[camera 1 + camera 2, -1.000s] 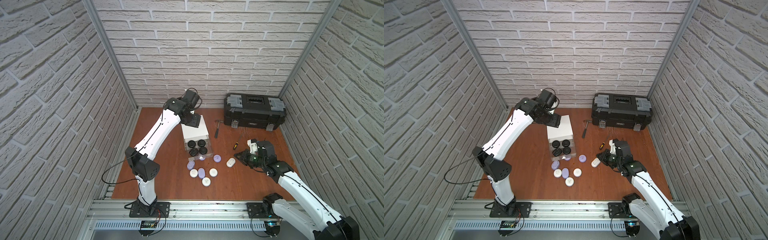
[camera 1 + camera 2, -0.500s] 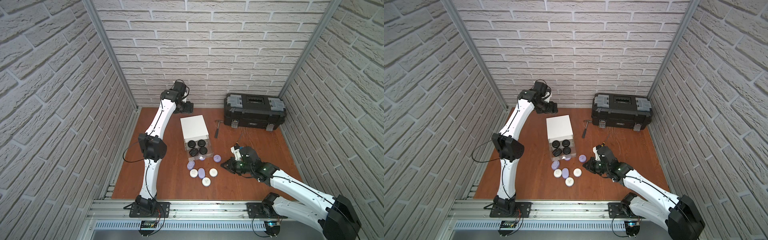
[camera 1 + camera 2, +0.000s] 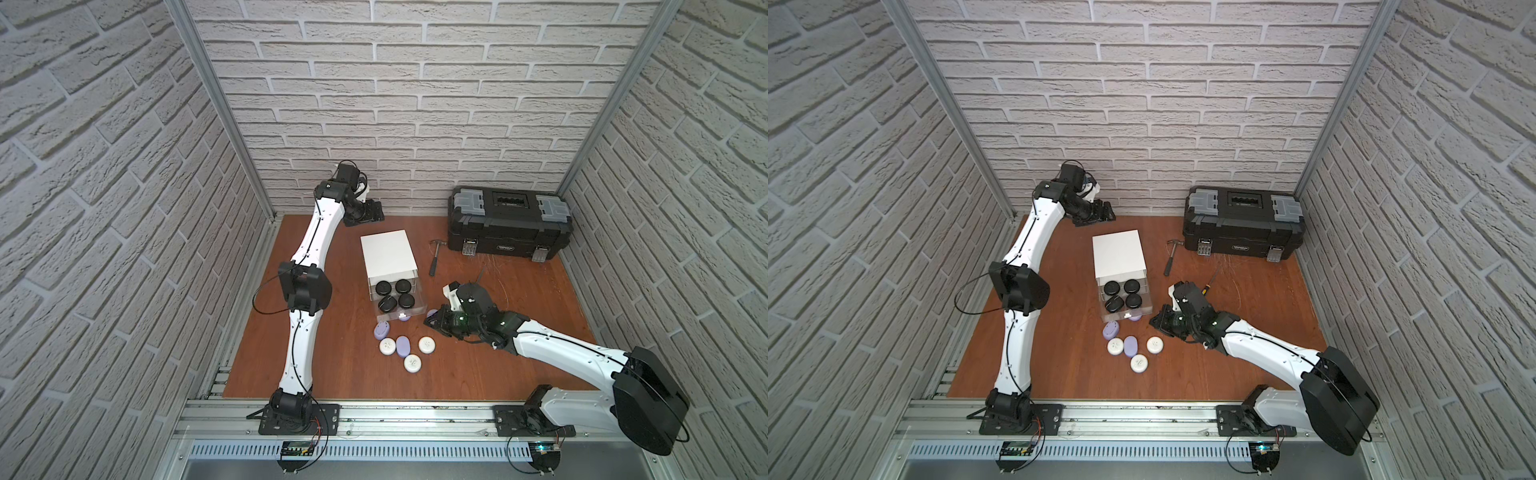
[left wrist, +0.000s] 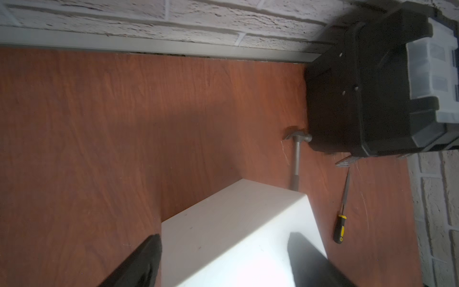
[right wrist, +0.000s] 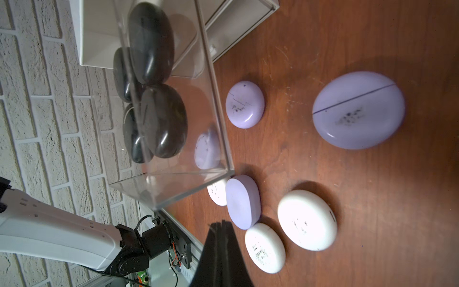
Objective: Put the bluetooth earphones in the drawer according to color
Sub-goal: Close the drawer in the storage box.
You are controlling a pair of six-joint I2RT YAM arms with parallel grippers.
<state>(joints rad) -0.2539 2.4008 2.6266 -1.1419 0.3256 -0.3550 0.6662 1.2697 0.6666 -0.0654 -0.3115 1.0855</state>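
Right end effector (image 5: pixel 221 246): fingers pressed together, empty, low over surface (image 5: pixel 372 198), beside open drawer (image 5: pixel 173 186). Left end effector (image 4: pixel 224 236): spread, empty, behind cabinet (image 3: pixel 386 253), near back wall. Four black earphones (image 3: pixel 395 296) in drawer. Lavender earphones (image 5: pixel 357 111) and white earphones (image 5: pixel 306 220) loose on surface. Step in hand, I judge: closing the drawer. Next: keep my right fingers shut, push the drawer front in.

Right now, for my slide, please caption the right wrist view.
Shut right hand near white earphone cases and lavender ones on the table, beside the open clear drawer holding black cases.
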